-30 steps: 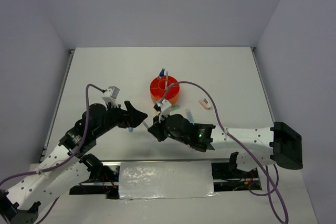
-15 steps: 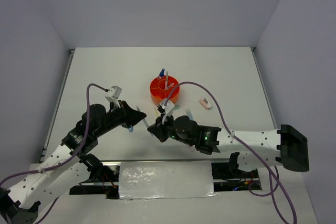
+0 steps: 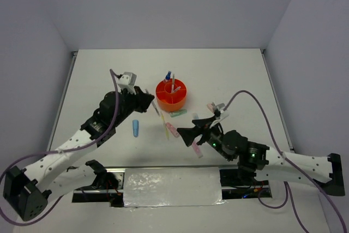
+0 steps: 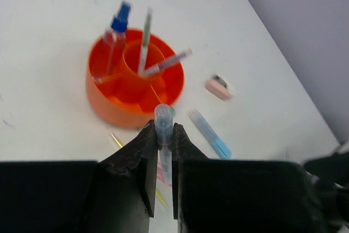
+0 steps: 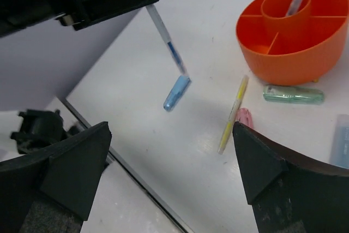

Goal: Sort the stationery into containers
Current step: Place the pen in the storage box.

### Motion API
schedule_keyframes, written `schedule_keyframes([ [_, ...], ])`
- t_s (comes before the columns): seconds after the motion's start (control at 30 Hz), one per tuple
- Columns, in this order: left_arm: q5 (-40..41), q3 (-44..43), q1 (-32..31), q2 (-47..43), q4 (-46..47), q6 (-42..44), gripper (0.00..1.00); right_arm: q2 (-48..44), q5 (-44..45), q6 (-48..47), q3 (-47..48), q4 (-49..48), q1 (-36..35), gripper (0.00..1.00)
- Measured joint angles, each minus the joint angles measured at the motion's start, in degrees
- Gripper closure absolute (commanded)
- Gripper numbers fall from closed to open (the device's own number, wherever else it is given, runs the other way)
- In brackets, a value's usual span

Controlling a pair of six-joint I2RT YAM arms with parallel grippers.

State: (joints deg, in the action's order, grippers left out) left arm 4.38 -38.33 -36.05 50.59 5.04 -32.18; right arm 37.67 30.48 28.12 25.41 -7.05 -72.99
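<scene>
The left gripper (image 4: 163, 135) is clamped shut on a thin clear pen (image 4: 164, 115). The pen hangs through the jaws with its blue tip below them, off the table (image 3: 240, 75). Just ahead of this gripper sits the orange organiser (image 4: 109, 107). Two pens and a small blue-topped bottle stand in it, the pens seemingly in the centre cup and the bottle in an outer compartment, though blur makes that uncertain. Ahead and to the gripper's right lies a pink eraser (image 4: 219, 88), with a light-blue marker (image 4: 210, 133) nearer.

The right gripper (image 5: 172, 135) is spread wide with nothing in it. Just ahead of it lie a yellow pen (image 5: 233, 114) and a pink marker (image 5: 244, 117), side by side. A green marker (image 5: 293, 94) lies beyond them against the organiser's foot. A short blue marker (image 5: 176, 93) lies farther out ahead.
</scene>
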Motion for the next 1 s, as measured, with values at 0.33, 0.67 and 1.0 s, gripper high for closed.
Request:
schedule_keyframes([
  [0.33,3.30,-20.02,0.26,22.12,15.69,13.64,0.95,-22.29,6.05,5.60,-1.40,17.20,0.00,0.00],
  [0.67,3.26,-26.27,0.35,36.46,19.34,17.31,0.94,-22.67,6.67,6.60,0.33,27.80,-0.02,0.00],
  [1.0,3.32,-23.04,0.35,39.41,22.93,17.53,0.73,-19.96,5.07,5.27,0.52,27.54,-0.04,0.00],
])
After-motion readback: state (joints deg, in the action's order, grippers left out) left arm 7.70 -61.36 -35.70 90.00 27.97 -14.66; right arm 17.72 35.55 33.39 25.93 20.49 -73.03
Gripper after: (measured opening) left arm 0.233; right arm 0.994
